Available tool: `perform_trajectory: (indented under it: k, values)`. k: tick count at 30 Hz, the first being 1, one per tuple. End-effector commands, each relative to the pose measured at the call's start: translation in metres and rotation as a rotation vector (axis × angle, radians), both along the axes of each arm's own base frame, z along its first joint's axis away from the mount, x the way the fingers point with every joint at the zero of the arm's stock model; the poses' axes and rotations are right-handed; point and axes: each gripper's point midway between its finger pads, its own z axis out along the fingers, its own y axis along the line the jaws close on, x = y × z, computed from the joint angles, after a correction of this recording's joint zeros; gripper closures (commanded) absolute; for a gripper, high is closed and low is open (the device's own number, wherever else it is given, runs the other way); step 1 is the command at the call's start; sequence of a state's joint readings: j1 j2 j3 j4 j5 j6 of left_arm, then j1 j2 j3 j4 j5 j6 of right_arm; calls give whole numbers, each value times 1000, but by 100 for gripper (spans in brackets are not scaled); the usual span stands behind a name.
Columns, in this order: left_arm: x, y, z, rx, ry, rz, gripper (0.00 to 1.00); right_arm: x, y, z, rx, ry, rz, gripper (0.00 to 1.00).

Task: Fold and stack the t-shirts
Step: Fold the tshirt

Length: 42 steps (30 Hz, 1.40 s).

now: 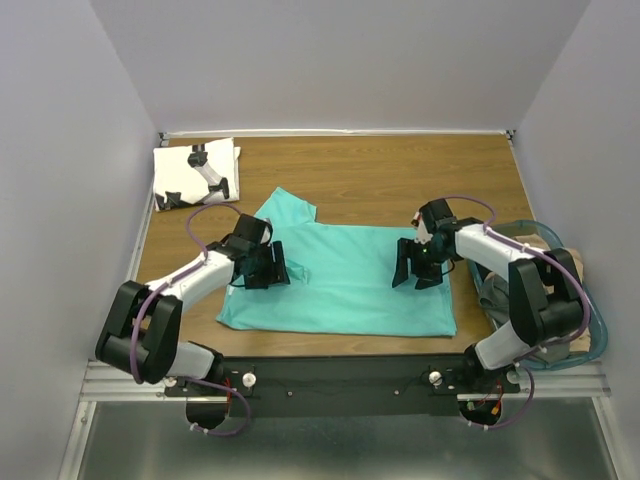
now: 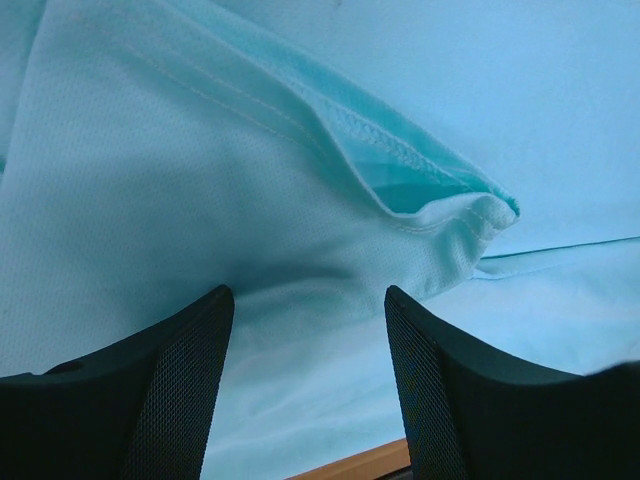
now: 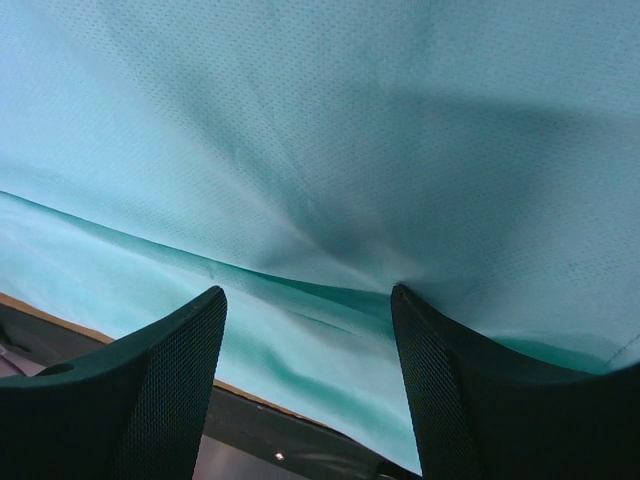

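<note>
The turquoise t-shirt (image 1: 345,290) lies spread on the table (image 1: 400,165), directly under both pincers, and the white t-shirt (image 1: 195,172) sits folded well beyond the left pincer (image 1: 270,268). This one and the right pincer (image 1: 415,270) stand wide, holding nothing. I judge that a fold comes next: each pincer should close on a clean edge, such as the sleeve hem (image 2: 430,165) just ahead of the left one, and both should lift evenly together.

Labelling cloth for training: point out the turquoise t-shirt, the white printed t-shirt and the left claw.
turquoise t-shirt (image 1: 350,285), top view, middle of body.
white printed t-shirt (image 1: 195,173), top view, folded bundle's centre.
left claw (image 2: 308,292), left wrist view, between its fingertips.
</note>
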State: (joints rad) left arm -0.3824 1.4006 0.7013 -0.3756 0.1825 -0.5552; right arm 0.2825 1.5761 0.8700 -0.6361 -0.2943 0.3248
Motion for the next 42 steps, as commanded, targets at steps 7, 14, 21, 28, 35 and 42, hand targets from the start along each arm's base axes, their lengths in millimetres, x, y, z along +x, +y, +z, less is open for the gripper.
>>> perform_trajectory:
  k: [7,14,21,28,35,42]
  values:
    - [-52,11,10,-28,85,74,30,-43,-5,-3,7,113,-10,26]
    - [-8,-4,68,-81,-58,79,29,8,-3,42,-19,-46,-53,25]
    - [78,-17,93,8,-164,27,27,83,-27,71,-200,-212,-178,20]
    - [170,-29,102,91,-256,10,27,122,-66,53,-318,-195,-268,26]
    - [240,-15,87,158,-290,76,28,150,-94,37,-354,-179,-319,32]
    - [270,10,51,252,-233,121,31,153,-99,25,-352,-152,-335,32]
